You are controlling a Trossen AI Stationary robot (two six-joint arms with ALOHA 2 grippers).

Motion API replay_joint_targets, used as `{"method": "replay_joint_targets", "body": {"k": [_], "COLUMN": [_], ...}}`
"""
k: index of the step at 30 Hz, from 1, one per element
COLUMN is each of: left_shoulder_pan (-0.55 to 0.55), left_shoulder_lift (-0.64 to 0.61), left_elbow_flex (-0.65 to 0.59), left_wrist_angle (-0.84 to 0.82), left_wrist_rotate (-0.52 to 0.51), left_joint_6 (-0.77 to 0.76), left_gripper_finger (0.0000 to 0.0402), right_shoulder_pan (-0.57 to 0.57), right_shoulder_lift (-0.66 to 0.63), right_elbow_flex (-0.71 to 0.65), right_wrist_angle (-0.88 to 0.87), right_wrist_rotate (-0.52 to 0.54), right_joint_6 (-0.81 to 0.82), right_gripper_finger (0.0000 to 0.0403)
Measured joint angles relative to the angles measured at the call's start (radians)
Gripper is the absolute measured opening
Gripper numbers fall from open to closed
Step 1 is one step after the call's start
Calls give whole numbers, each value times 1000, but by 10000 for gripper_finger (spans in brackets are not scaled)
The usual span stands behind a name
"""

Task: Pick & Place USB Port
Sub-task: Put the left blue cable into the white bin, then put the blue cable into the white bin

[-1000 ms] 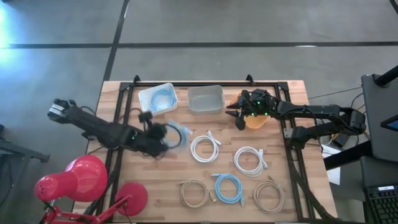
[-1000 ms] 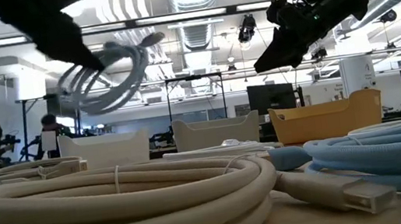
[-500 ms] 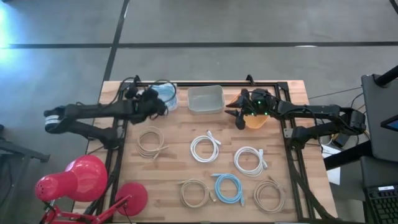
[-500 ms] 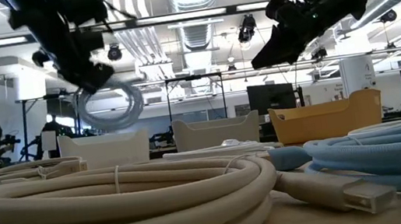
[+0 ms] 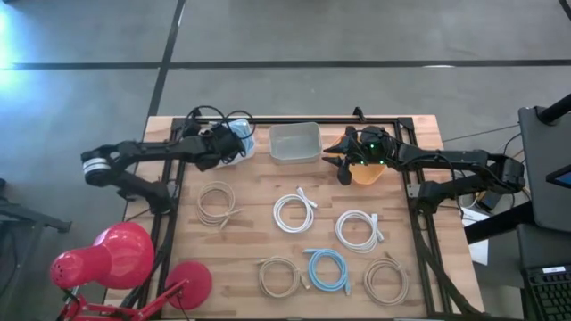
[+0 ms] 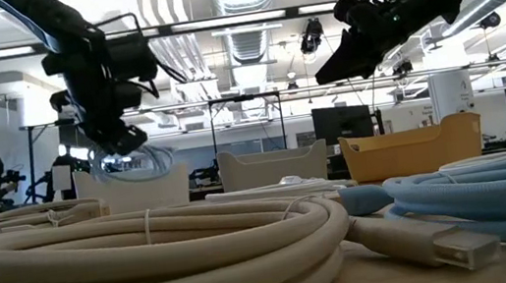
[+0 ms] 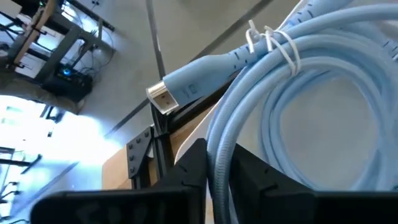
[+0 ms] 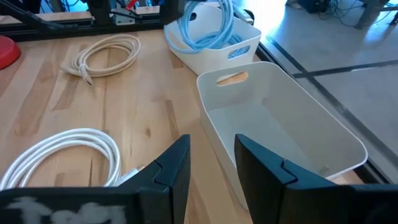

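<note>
A light blue USB cable coil [image 7: 292,106], tied with a white twist tie, has its plug [image 7: 166,99] sticking out. My left gripper [image 7: 217,149] is shut on it over the white bin [image 5: 225,139] at the table's far left. In the low view the coil [image 6: 144,158] hangs below that gripper [image 6: 119,132], dipping behind the bin's wall [image 6: 136,190]. My right gripper [image 5: 339,165] hovers open between the pale grey bin [image 5: 295,142] and the orange bin [image 5: 368,172], touching nothing; in its wrist view the open fingers [image 8: 212,142] stand above the grey bin [image 8: 280,124]. My left gripper pinches a bundle of the blue coil's strands [image 7: 219,171] between its two fingers, which lie across the strands. It comes from above, pointing more sideways than down. The coil hangs below the fingers, its lower part inside the white bin; whether it rests on the bin's floor, I cannot tell.
Several coiled cables lie on the wooden table: beige [image 5: 217,203], white [image 5: 293,212], white [image 5: 359,230], beige [image 5: 279,276], blue [image 5: 326,270], beige [image 5: 385,281]. A red lamp [image 5: 116,259] stands at the near left corner. A dark frame borders the table.
My left gripper has carried the blue coil from above the middle-left of the table toward the far edge, over the white bin, then down, so the coil now dips into the bin. It has stayed shut on the cable. The right arm has kept still.
</note>
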Motion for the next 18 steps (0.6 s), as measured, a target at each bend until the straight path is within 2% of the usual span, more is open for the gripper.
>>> {"method": "replay_joint_targets", "body": {"k": [8,18], "left_shoulder_pan": [5,5], "left_shoulder_lift": [49,-14], "left_elbow_flex": [0,35], "left_wrist_angle": [7,7], "left_wrist_rotate": [-29,-59], "left_joint_6": [13,93], "left_gripper_finger": [92,108], "right_shoulder_pan": [0,0], "right_shoulder_lift": [0,0], "right_elbow_flex": [0,-1], "right_wrist_angle": [-1,-1], "right_wrist_rotate": [0,0], "right_joint_6": [0,0], "right_gripper_finger": [118,118]}}
